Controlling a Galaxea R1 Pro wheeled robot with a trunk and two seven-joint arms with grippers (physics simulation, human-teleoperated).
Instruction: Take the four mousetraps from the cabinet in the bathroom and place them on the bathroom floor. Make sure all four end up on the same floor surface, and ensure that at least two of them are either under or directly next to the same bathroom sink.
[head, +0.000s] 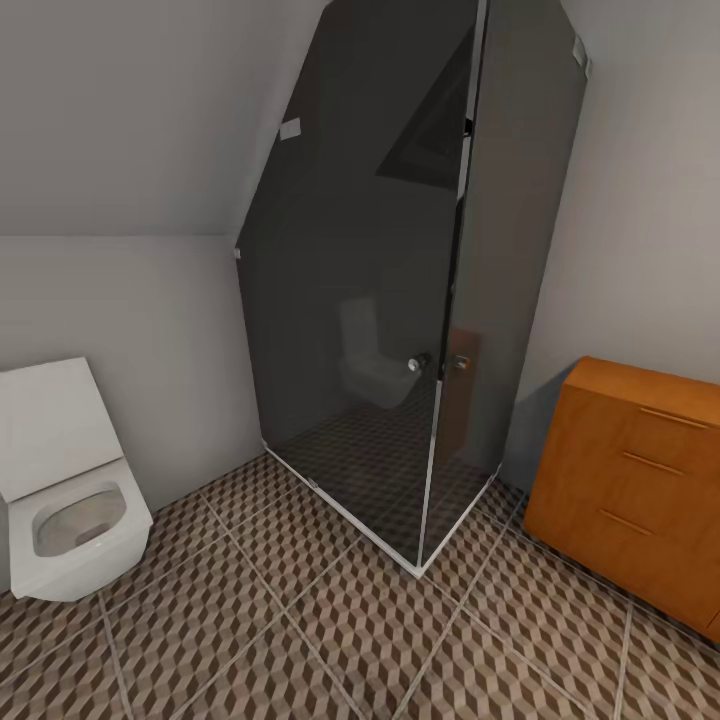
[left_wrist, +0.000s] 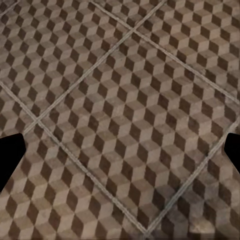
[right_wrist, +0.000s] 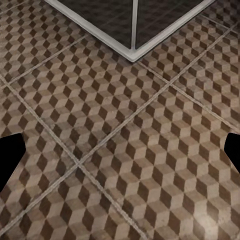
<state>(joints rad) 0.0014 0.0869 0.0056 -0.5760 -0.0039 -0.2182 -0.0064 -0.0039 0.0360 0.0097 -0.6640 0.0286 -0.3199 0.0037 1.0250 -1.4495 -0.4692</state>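
Note:
The orange-brown wooden cabinet (head: 630, 480) stands against the right wall, and the drawers I can see, with bar handles, are shut. The mousetraps and the sink are out of view. The bathroom floor (head: 330, 620) of cube-patterned tiles spreads across the foreground. In the left wrist view my left gripper (left_wrist: 120, 155) hangs open over bare floor (left_wrist: 125, 100), its dark fingertips (left_wrist: 10, 157) far apart at the frame edges. My right gripper (right_wrist: 120, 155) is open too, above floor (right_wrist: 125, 140) near the shower's corner, with nothing between its fingers.
A dark glass shower enclosure (head: 400, 300) with a white base frame (right_wrist: 132, 50) fills the corner ahead, its door knob at mid height. A white toilet (head: 70, 500) sits against the left wall. A sloped ceiling comes down on the left.

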